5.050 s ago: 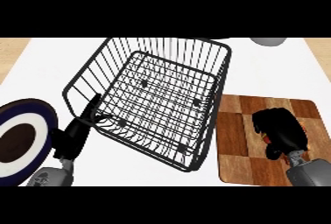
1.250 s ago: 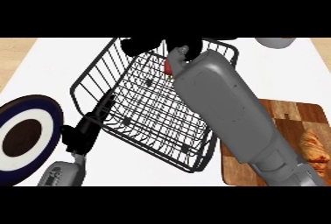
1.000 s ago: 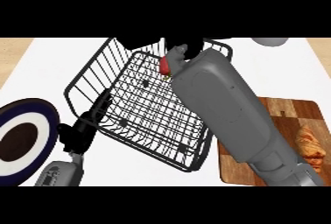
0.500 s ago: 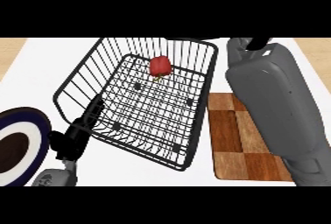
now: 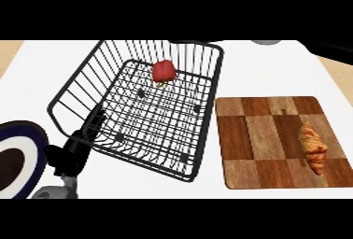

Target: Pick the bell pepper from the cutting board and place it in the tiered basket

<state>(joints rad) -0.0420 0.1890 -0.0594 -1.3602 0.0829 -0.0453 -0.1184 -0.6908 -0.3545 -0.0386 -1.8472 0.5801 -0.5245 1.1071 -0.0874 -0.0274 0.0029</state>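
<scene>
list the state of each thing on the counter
bell pepper: lying in the tiered basket, unheld
tiered basket: upright, holding only the pepper
cutting board: flat, croissant on it
croissant: lying near the board's right edge
plate: flat, cut off at left
left robot hand: open, beside the basket

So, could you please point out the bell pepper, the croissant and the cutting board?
bell pepper point(image 5: 164, 71), head view, middle of its red body.
croissant point(image 5: 314, 148), head view, middle of its crust.
cutting board point(image 5: 258, 140), head view, bare wood left of centre.
</scene>
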